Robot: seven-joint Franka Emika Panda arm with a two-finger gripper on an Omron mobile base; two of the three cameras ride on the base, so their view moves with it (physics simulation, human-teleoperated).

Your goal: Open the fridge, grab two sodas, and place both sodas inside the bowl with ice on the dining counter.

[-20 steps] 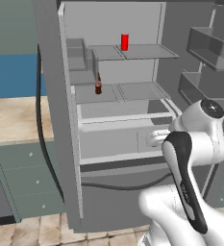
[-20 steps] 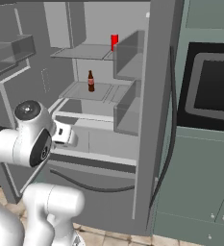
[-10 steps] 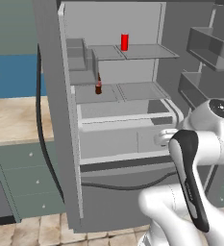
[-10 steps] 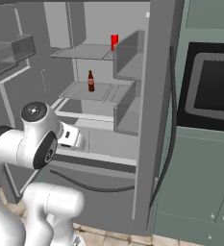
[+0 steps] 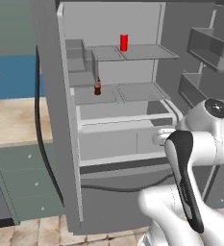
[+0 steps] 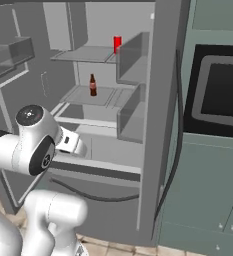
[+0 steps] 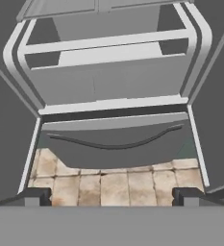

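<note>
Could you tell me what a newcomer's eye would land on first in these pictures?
Probably the fridge, standing wide open with pale shelves, and the bright red can alone on its upper shelf. One shelf below sits a darker brown-red bottle, nearer the left wall. The white arm bulks in the foreground, its gripper open.

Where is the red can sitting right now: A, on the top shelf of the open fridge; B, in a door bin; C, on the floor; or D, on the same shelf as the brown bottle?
A: the red can stands on the top shelf of the fridge, one shelf above the brown bottle.
</note>
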